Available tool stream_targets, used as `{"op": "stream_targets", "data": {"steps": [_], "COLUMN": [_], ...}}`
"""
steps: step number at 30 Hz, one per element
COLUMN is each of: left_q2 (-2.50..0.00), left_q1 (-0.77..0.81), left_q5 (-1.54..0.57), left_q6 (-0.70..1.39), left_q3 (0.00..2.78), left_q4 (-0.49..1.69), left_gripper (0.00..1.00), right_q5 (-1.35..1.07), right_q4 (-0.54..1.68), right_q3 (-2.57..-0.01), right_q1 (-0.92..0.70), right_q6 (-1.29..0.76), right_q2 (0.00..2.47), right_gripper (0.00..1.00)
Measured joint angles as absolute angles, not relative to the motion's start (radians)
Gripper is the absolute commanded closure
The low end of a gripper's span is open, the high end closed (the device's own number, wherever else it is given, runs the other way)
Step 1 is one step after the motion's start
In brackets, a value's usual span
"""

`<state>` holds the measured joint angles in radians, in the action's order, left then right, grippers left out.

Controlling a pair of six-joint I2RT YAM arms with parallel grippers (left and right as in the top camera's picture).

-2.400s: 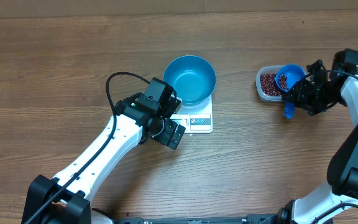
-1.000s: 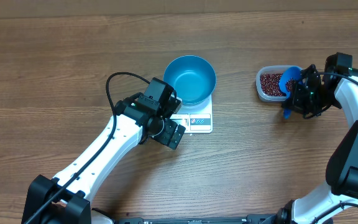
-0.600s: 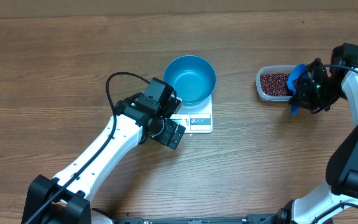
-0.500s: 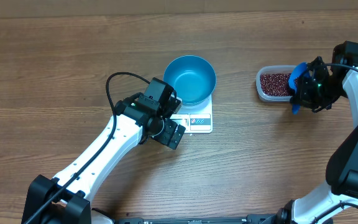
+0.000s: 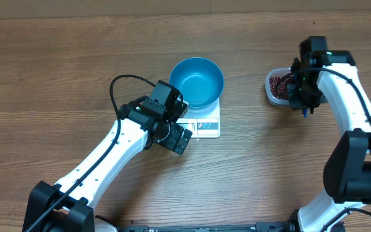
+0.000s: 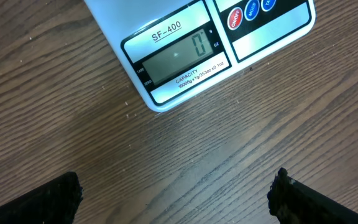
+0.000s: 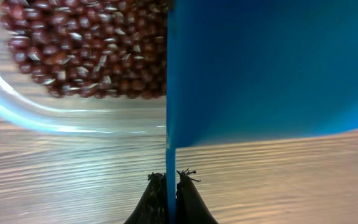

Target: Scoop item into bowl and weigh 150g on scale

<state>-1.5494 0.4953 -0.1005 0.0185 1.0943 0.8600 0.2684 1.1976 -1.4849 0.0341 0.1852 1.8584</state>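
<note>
Wood-grain table [image 5: 57, 64] carries a white scale [image 5: 205, 122] reading zero, blue bowl [image 5: 196, 80] on top. Left gripper [image 5: 178, 136] hangs spread wide beside it. Right gripper [image 7: 166, 198] pinches a blue scoop [image 7: 260, 62] over a clear tub [image 5: 272, 90] of beans [image 7: 86, 43].

The left arm [image 5: 108, 161] is covering the scale's [image 5: 206, 124] nearest corner, and the bowl [image 5: 196, 82] is sitting over most of its platform, leaving only the front strip showing. In the left wrist view the scale is running off the top edge, and the left gripper [image 6: 176, 199] is showing only as two dark tips cut by the bottom edge. Up close, the scoop [image 7: 260, 62] is blurring and overflowing the top and right edges, blocking many beans [image 7: 86, 46]. On the scale's side away from the left arm, the right arm [image 5: 343, 84] is hiding part of the tub [image 5: 274, 87].
</note>
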Motion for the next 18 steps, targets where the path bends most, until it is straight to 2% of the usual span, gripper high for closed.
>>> {"op": "stream_targets", "data": {"steps": [6, 18], "left_q2": [-1.549, -1.549], "left_q1": [0.496, 0.496], "left_q5": [-0.100, -0.101], "left_q6": [0.019, 0.019], "left_q3": [1.094, 1.094], "left_q4": [0.860, 0.860], "left_gripper": [0.00, 0.00], "right_q5": [0.431, 0.474], "right_q4": [1.177, 1.106], "right_q3": [-1.485, -1.446], "right_q1": [0.013, 0.013], "right_q6": [0.188, 0.188], "right_q2": [1.858, 1.858], "right_gripper": [0.96, 0.96]}}
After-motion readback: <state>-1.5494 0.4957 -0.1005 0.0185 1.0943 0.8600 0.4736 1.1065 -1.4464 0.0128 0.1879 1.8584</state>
